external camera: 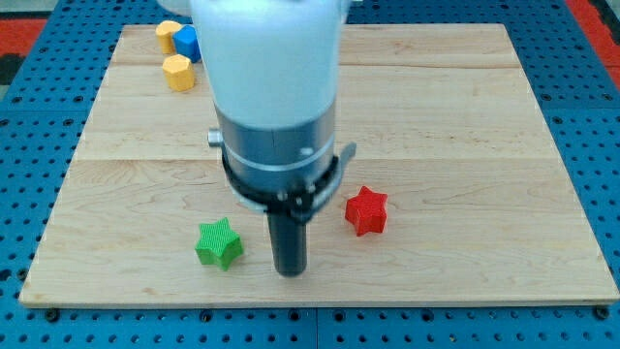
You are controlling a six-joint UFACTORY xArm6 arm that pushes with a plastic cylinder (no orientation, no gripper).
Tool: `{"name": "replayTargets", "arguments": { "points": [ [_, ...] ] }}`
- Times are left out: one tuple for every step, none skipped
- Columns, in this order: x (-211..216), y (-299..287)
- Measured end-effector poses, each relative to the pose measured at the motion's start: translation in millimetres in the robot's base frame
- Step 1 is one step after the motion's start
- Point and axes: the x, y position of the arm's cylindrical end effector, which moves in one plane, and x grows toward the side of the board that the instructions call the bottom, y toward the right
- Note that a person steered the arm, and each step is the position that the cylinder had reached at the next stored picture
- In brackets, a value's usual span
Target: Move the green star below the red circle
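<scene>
The green star (219,242) lies on the wooden board (465,116) near the view's bottom edge, left of centre. My tip (289,271) stands just to the star's right, a small gap apart from it. A red star-shaped block (366,210) lies to the right of my tip, slightly higher in the view. No red circle shows; the arm's body (271,87) hides the board's upper middle.
At the view's top left sit a yellow hexagon-like block (178,73), a blue block (187,43) and another yellow block (169,34), close together. The board rests on a blue perforated table (29,145).
</scene>
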Motion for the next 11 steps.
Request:
{"name": "replayTargets", "arguments": {
  "points": [
    [14, -54],
    [8, -78],
    [-21, -61],
    [-52, -42],
    [-61, -34],
    [-59, -31],
    [-32, -34],
    [-27, -60],
    [-65, -50],
    [-102, -35],
    [-124, -21]
  ]
}}
